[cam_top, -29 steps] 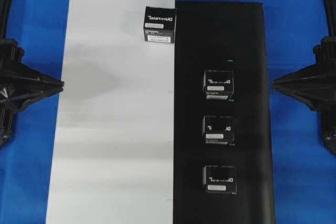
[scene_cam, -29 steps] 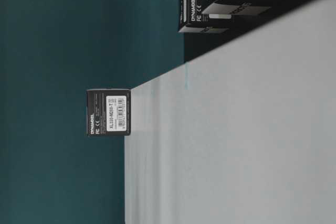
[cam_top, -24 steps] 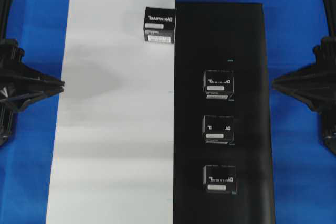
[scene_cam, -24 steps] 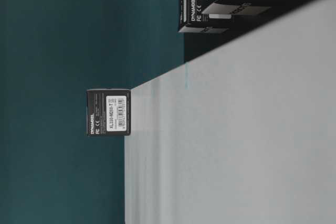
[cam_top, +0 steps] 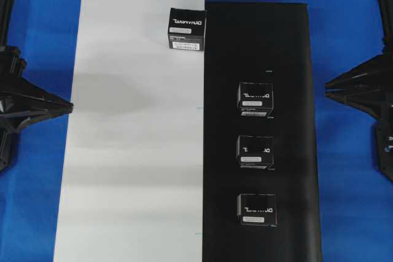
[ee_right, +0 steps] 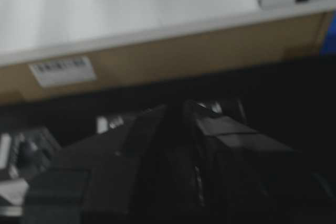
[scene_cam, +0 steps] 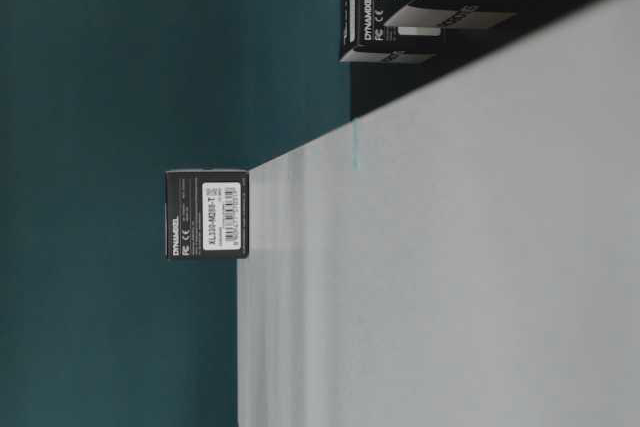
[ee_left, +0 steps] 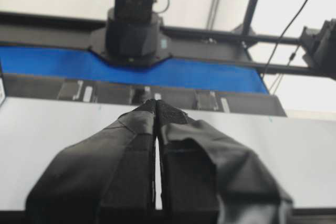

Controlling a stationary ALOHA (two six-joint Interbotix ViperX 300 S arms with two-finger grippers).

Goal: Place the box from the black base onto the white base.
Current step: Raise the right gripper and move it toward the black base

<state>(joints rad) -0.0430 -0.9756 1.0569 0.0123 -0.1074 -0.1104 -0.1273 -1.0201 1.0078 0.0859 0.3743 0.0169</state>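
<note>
The white base lies on the left and the black base on the right, side by side. One black box stands on the white base at its right edge near the far end; it also shows in the table-level view. Three like boxes stand in a row on the black base: far, middle, near. My left gripper is shut and empty at the white base's left edge, fingertips together. My right gripper is beyond the black base's right edge, dark and blurred, and looks shut.
Blue table surface surrounds both sheets. Black arm frames stand at the far left and far right edges. The opposite arm's base faces the left wrist camera.
The right gripper has shifted a little towards the far end. The left gripper has shifted slightly towards the near end. The boxes have not moved.
</note>
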